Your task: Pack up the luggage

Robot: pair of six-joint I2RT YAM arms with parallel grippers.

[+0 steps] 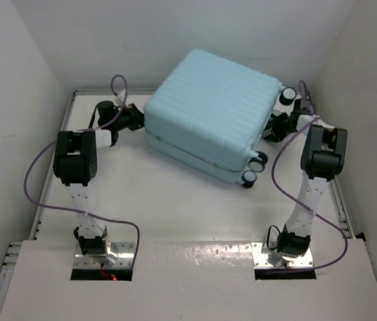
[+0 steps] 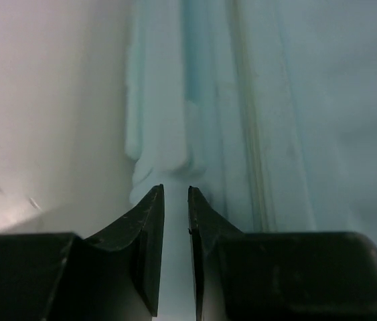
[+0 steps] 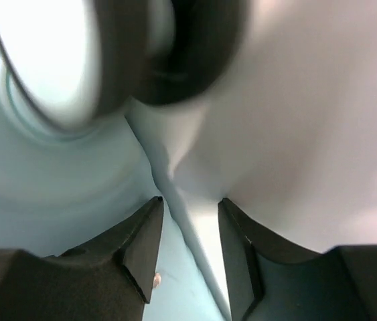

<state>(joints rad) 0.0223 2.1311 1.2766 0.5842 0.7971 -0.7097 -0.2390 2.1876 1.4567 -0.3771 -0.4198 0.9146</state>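
Luggage [image 1: 208, 117] lies closed, interior hidden; its wheel [image 3: 108, 60] blurs in right wrist view.

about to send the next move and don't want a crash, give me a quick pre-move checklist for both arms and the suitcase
1. Luggage lying wholly on the table: ok.
2. Luggage shells together: ok, only a thin seam shows along the near side. Latched or zipped: cannot tell.
3. Left gripper empty: ok, fingers a narrow gap apart, nothing between them, pointing at the shell's ribbed edge.
4. Right gripper empty: ok, fingers apart, aimed at the seam just below a wheel.
5. Either gripper touching the shell: cannot tell, both are very close.
6. Right arm's purple cable clear of the wheels: cannot tell, it loops close beside them.
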